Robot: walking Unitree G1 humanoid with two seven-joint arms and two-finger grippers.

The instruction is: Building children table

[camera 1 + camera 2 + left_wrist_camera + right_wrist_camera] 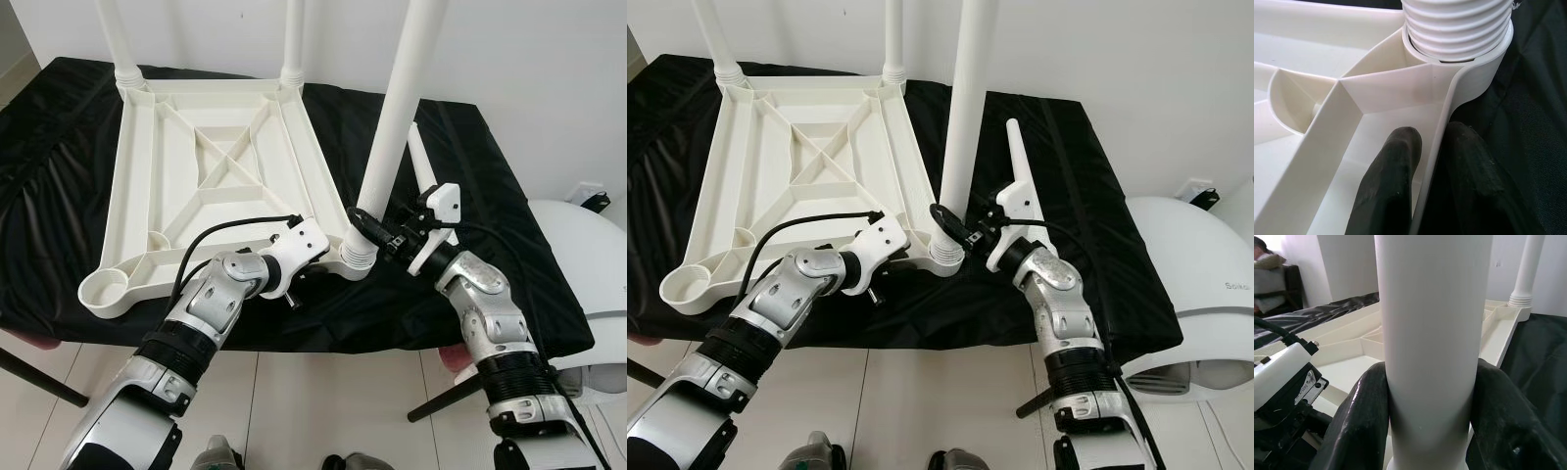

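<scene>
Leg (397, 108) clamped in right hand (364, 231), left hand (1437, 161) pinching tabletop (211, 166) rim.

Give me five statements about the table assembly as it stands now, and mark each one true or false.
1. The white tabletop lies upside down on the black cloth. True.
2. The right gripper is closed around a white leg standing in the near corner socket. True.
3. All four corner sockets hold a leg. False: the near left socket is empty, and three legs stand in sockets.
4. The left gripper hangs idle away from the tabletop. False: its fingers straddle the tabletop's rim beside the threaded leg base.
5. A loose leg lies on the cloth beyond the right gripper. True.
</scene>
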